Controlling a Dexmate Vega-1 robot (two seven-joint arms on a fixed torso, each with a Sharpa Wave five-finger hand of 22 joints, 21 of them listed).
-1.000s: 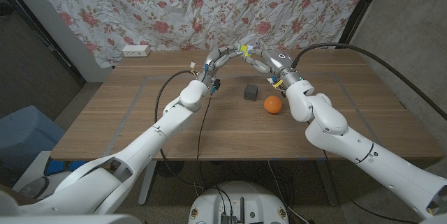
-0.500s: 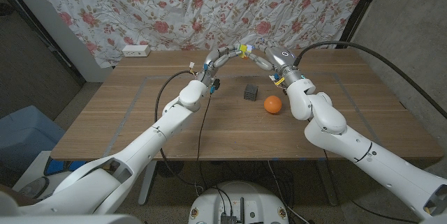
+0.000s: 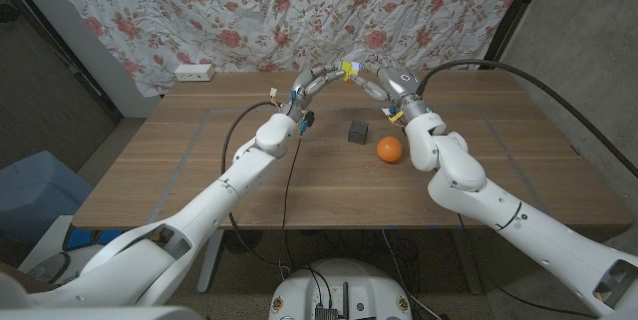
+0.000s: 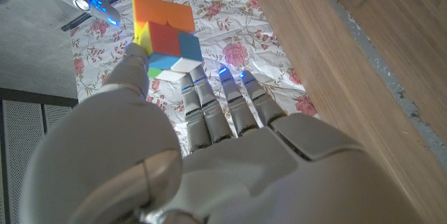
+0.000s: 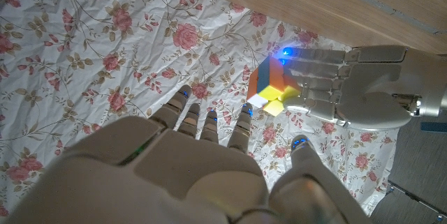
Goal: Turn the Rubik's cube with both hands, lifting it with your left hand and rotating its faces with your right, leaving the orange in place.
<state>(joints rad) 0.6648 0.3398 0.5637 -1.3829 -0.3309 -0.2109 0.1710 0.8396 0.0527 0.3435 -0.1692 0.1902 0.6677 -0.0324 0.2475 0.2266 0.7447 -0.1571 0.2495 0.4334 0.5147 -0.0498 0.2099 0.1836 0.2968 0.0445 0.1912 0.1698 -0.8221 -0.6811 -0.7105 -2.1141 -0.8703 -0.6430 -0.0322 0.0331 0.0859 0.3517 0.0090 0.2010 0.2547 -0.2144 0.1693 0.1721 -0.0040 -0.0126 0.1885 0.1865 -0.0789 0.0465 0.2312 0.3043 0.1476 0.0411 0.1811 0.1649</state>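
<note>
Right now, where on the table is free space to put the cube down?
Bare wood lies on the table's left half and along the near edge. It is crowded mid-table: the dark block and orange sit close, under the right arm. The left hand holds the cube.

Wooden table [image 3: 199, 160] bearing an orange [image 3: 389, 149], a small dark cube [image 3: 357, 132], a white power strip [image 3: 193, 73].

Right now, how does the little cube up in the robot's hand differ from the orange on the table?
The Rubik's cube is boxy with many-coloured squares; the orange is round and a single colour. The cube is held up off the table in the left hand; the orange rests on the wooden table, with neither hand on it. The cube sits up near the floral curtain, the orange lower, beside a small dark block. Both are small.
</note>
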